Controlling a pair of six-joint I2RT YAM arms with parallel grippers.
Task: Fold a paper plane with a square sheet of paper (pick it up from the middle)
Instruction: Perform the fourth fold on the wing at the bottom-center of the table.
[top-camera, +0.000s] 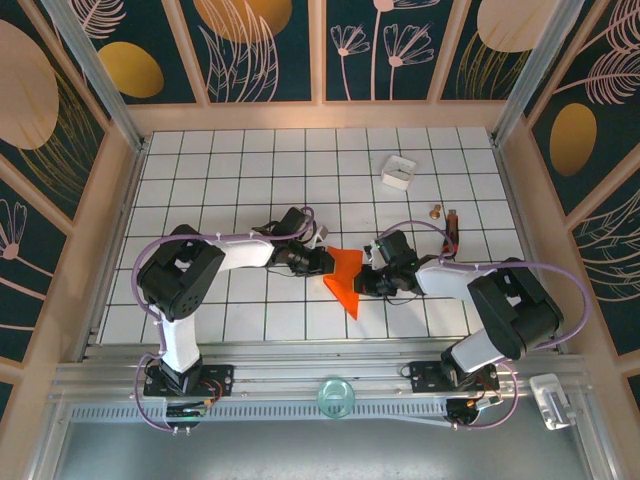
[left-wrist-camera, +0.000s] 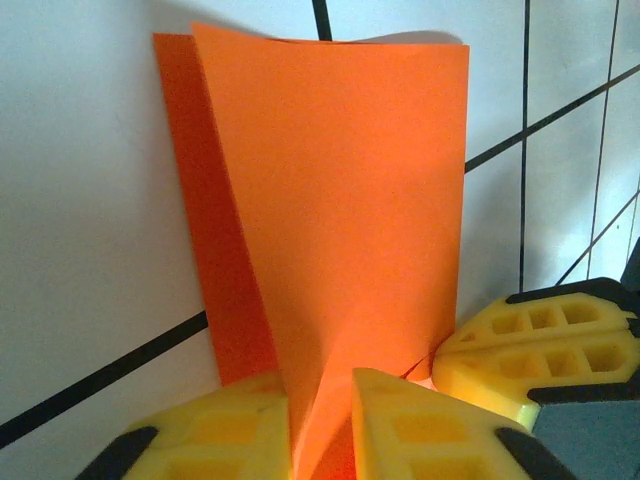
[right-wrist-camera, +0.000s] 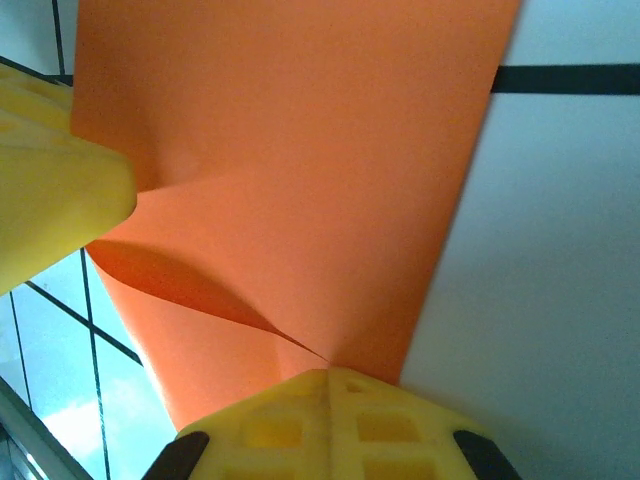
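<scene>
Left claw (top-camera: 326, 260): narrow, closing on the square sheet of paper (top-camera: 346, 282).
Right claw (top-camera: 368, 272): shut on its other edge.
Sheet: buckled, well apart from white box (top-camera: 398, 171), toward the arms.
Risk: uneven pull between claws — tearing.

Square sheet of paper (top-camera: 347, 276) near the middle of the table (top-camera: 250, 160), between the left hand (top-camera: 326, 262) at its left edge and the right hand (top-camera: 367, 276) at its right edge; small box (top-camera: 398, 171) behind and right, well apart.
</scene>
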